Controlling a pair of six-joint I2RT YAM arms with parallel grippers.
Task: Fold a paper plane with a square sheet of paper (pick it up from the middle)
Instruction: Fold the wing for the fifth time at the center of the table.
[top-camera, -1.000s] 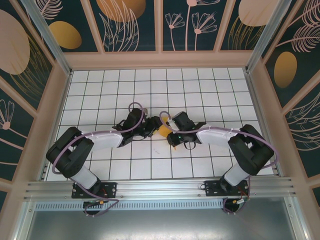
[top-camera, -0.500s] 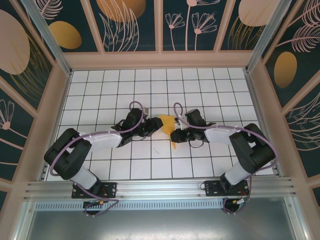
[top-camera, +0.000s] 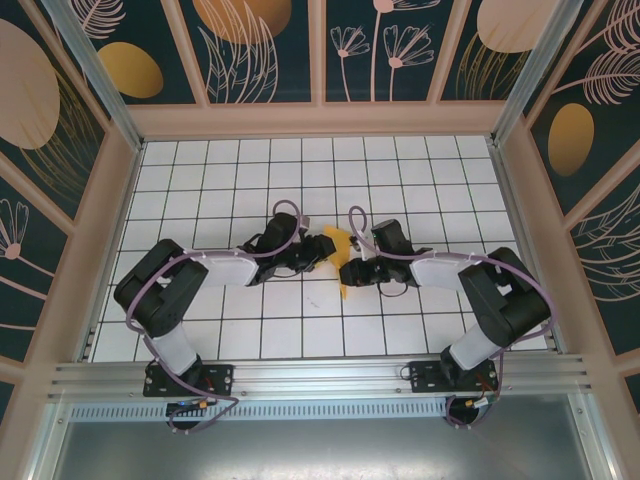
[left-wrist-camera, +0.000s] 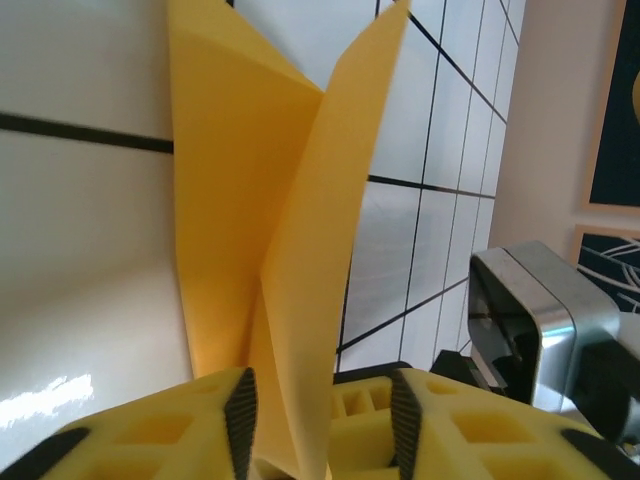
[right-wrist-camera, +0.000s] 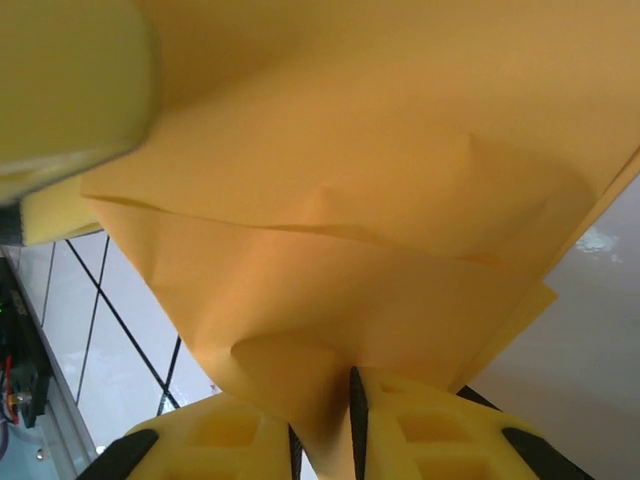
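The orange-yellow sheet of paper (top-camera: 337, 243) is folded into layered flaps with a pointed tip toward the near side. It is held just above the table's middle, between the two grippers. My left gripper (top-camera: 313, 253) is at its left end. In the left wrist view an upright fold of the paper (left-wrist-camera: 240, 200) runs between the jaws of the left gripper (left-wrist-camera: 322, 410), close to the left pad (left-wrist-camera: 240, 415), with a gap on the right side. My right gripper (top-camera: 348, 270) is at the paper's near right. In its wrist view the right gripper (right-wrist-camera: 325, 440) has its jaws part open around a flap of the paper (right-wrist-camera: 380, 180).
The white grid table (top-camera: 420, 180) has wooden walls at the back and both sides, and a metal rail (top-camera: 320, 378) along the near edge. The right arm's metal body (left-wrist-camera: 530, 330) sits close beside the left gripper. A yellow finger (right-wrist-camera: 60, 80) of the left gripper touches the paper's top.
The right gripper turned in place, and more of the paper now shows between the grippers. The left arm's elbow swung right and forward, and its jaws narrowed around the paper.
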